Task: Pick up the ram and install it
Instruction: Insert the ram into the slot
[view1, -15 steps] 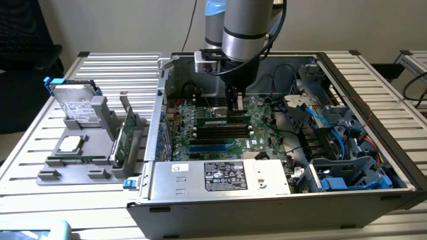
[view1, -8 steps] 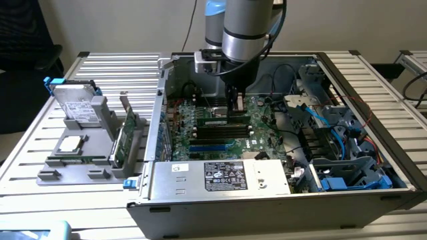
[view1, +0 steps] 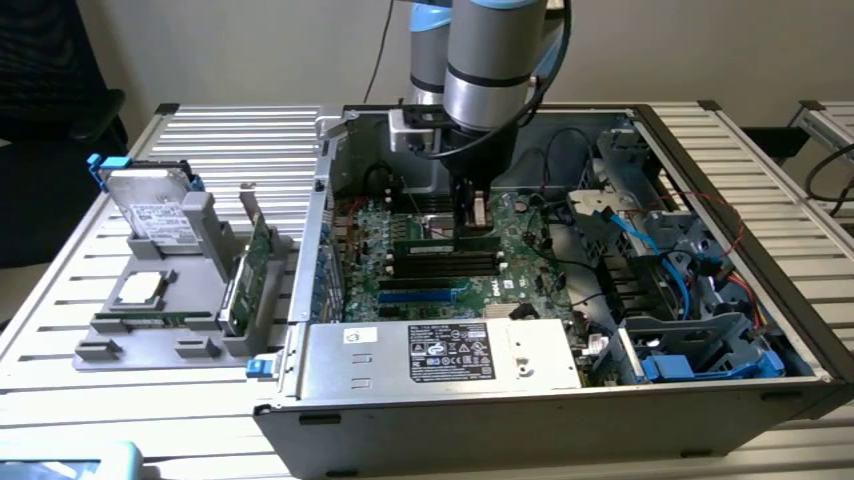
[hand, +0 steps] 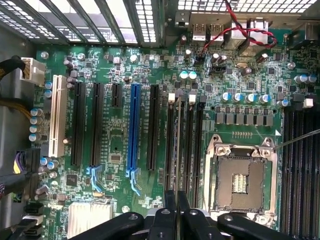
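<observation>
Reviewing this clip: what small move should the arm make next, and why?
Probably a short, straight push down. The gripper is shut on the thin green ram stick, which stands edge-on in line with the black memory slots beside the empty processor socket; whether it is seated I cannot tell.

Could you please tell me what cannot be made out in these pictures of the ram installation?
1. Wrist view: the ram shows edge-on, one end behind the gripper, so how deep it sits in its slot is unclear.
2. Exterior view: the arm hides the part of the motherboard behind it.
3. Exterior view: the print on the power supply label is too small to read.
</observation>
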